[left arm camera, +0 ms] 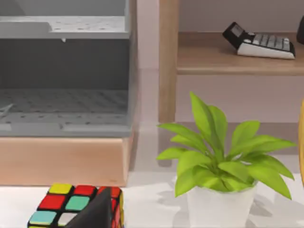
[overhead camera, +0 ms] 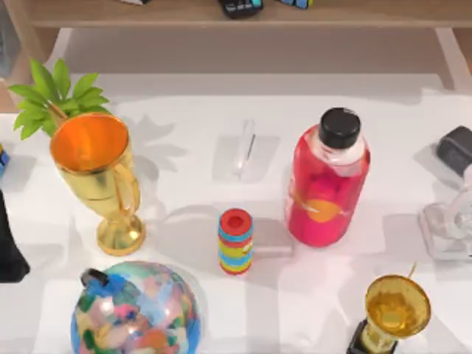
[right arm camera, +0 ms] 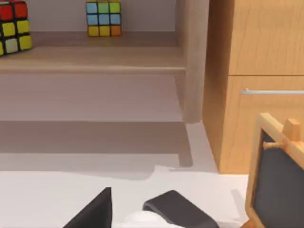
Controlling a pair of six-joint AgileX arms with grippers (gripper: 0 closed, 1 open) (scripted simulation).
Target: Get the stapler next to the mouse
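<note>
The stapler [overhead camera: 245, 147], slim and clear with a thin dark line, lies flat at the table's middle back, left of the red bottle [overhead camera: 328, 181]. At the table's far right edge sits the mouse [overhead camera: 457, 147], dark grey; the right wrist view shows it as a dark rounded shape [right arm camera: 178, 210] low in front. My left arm [overhead camera: 9, 251] is parked at the far left edge, and a dark part of my left gripper [left arm camera: 95, 216] shows in front of a colour cube [left arm camera: 61, 204]. A dark part of my right gripper [right arm camera: 95, 213] stands beside the mouse. Nothing is held.
A gold cup [overhead camera: 92, 177] and a potted plant [overhead camera: 55, 99] stand at the left. A striped cylinder [overhead camera: 236, 242] and a colourful globe [overhead camera: 136, 310] sit in front, a small gold trophy [overhead camera: 394, 310] front right. A bulky clear object [overhead camera: 450, 221] is near the mouse. A wooden shelf [overhead camera: 243, 15] runs behind.
</note>
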